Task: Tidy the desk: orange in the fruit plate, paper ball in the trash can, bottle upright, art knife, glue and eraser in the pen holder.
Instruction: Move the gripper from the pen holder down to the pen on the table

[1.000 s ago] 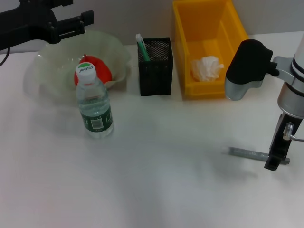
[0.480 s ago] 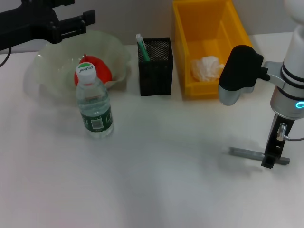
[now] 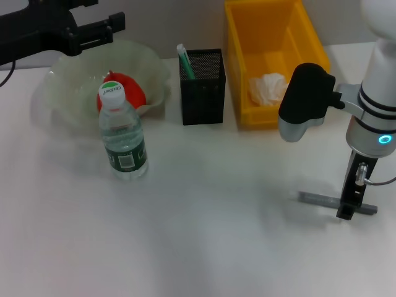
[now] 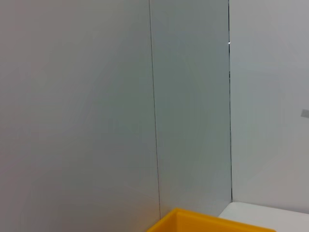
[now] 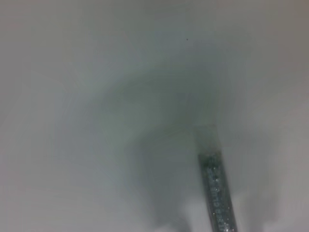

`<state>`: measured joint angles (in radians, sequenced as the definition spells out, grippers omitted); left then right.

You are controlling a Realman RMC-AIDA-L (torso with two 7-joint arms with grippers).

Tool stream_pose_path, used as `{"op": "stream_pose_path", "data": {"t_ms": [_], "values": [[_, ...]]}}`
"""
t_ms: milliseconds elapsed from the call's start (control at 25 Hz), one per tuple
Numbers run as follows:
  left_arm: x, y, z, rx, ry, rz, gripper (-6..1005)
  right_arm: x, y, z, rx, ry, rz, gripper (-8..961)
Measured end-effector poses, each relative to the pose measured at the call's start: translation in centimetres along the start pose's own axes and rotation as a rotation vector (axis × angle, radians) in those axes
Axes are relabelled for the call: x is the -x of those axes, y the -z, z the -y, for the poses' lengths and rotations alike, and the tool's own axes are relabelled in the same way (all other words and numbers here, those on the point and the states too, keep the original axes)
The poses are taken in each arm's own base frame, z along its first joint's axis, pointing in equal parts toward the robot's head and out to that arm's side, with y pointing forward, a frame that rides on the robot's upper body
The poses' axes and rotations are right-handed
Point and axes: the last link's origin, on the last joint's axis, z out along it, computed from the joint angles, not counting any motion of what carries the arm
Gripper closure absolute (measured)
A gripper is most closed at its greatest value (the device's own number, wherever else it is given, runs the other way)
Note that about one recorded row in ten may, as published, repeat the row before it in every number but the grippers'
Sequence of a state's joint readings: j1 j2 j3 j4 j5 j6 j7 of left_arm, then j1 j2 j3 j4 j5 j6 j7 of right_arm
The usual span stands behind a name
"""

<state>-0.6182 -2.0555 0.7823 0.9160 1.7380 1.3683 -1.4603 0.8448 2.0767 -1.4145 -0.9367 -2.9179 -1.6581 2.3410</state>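
Right gripper (image 3: pixel 348 209): set down over grey art knife (image 3: pixel 318 199) on table; finger state indiscernible. Left gripper (image 3: pixel 93 34): parked above fruit plate (image 3: pixel 68 93).

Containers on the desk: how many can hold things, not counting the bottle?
3: the fruit plate at the far left, the black mesh pen holder in the middle, and the yellow trash can to its right. None seems hidden.
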Motion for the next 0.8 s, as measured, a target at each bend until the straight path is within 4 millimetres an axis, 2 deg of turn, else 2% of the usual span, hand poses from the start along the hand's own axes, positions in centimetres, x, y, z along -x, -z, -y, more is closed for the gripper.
{"op": "stream_pose_path", "data": {"t_ms": [680, 800], "values": [[-0.01, 0.01, 0.0, 0.0, -0.003, 0.0, 276, 0.31, -0.42, -0.17, 0.002, 0.003, -0.016, 411], [0.01, 0.01, 0.0, 0.0, -0.003, 0.0, 276, 0.35, -0.4, -0.14, -0.001, 0.001, -0.014, 437]]}}
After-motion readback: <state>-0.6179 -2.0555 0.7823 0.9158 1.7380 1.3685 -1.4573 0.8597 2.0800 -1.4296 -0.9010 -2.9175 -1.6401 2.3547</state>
